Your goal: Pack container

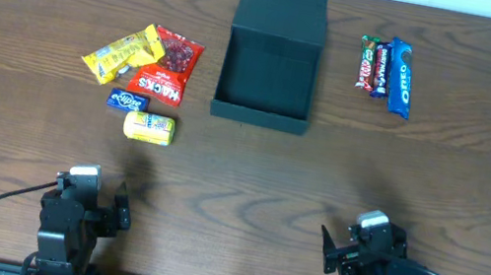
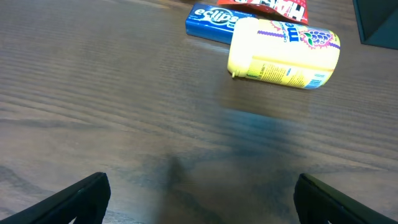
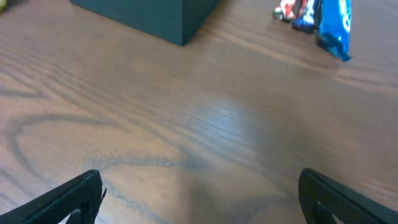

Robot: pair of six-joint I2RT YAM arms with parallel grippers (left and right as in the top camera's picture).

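Matte, dark rectangular container point(image 1: 272, 57), flap lid open, at far centre of wood-grain counter point(image 1: 249, 178). Glossy crinkled snack packets point(image 1: 152, 67) to its left, wrapped bars point(image 1: 389, 70) to its right. Left hand point(image 2: 199, 208) and right hand point(image 3: 199, 202): fingers spread wide, empty.

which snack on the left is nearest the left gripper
The yellow tub lying on its side; the blue eclipse pack, red bag and yellow packet all lie farther from the left gripper.

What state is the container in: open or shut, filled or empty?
Open and empty. In the overhead view, the container has its lid flipped back, and its dark interior is bare.
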